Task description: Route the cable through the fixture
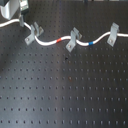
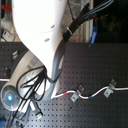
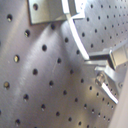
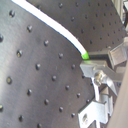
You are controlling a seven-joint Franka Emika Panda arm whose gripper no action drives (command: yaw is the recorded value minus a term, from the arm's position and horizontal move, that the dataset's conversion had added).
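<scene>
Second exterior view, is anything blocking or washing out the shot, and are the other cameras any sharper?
In the second exterior view the arm fills the second exterior view's left, overexposed white, hiding part of the cable. The first exterior view is soft, with a pale glare over the perforated board on the first exterior view's left. Both wrist views are blurred and tilted.
</scene>
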